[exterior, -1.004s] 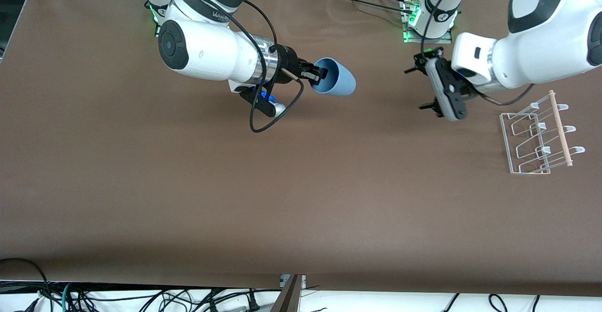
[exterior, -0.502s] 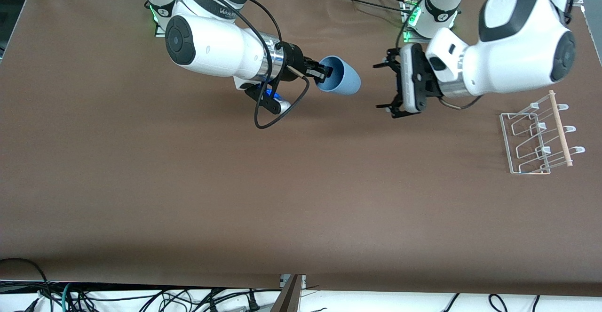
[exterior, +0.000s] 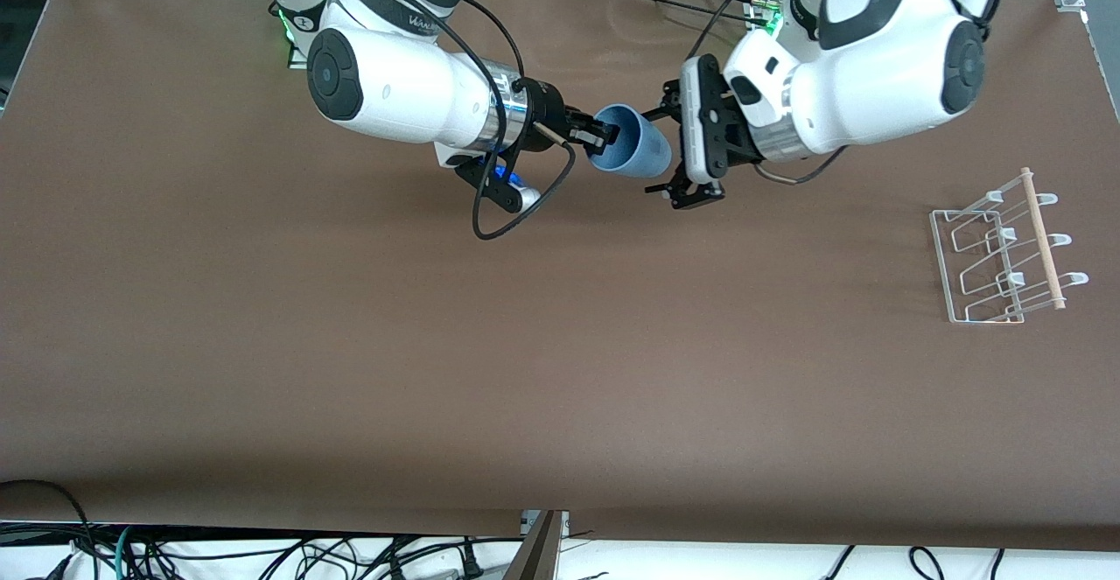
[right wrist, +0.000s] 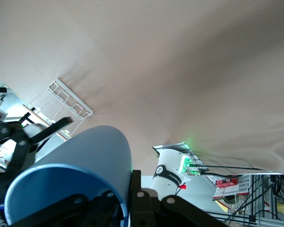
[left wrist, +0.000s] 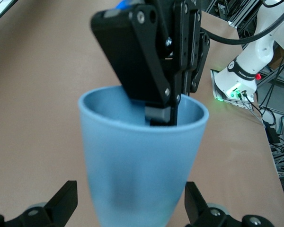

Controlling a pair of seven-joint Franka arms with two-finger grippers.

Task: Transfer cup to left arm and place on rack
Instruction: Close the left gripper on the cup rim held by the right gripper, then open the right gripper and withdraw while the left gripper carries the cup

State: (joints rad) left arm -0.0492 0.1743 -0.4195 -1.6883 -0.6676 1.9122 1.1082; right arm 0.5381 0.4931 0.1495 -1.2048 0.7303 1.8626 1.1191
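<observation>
I hold the cup (exterior: 628,143) in my right gripper (exterior: 598,136), clenched on its rim with one finger inside the mouth and one outside, so the cup lies on its side in the air with its closed end free and pointing toward my other arm. I pinch only the rim on purpose: it leaves the whole body bare for a second grasp.

My left gripper (exterior: 675,153) stands spread wide around that free end, one finger (left wrist: 61,205) on each side of the blue wall and not yet pressing it (the left wrist view shows a gap on both sides). All this hangs over the table (exterior: 350,344) toward the edge where the bases stand, about midway along it.

The rack (exterior: 1002,252) sits by the table's short edge at the left arm's end, well apart from the cup, which, I judge, is why the cup changes hands here.
</observation>
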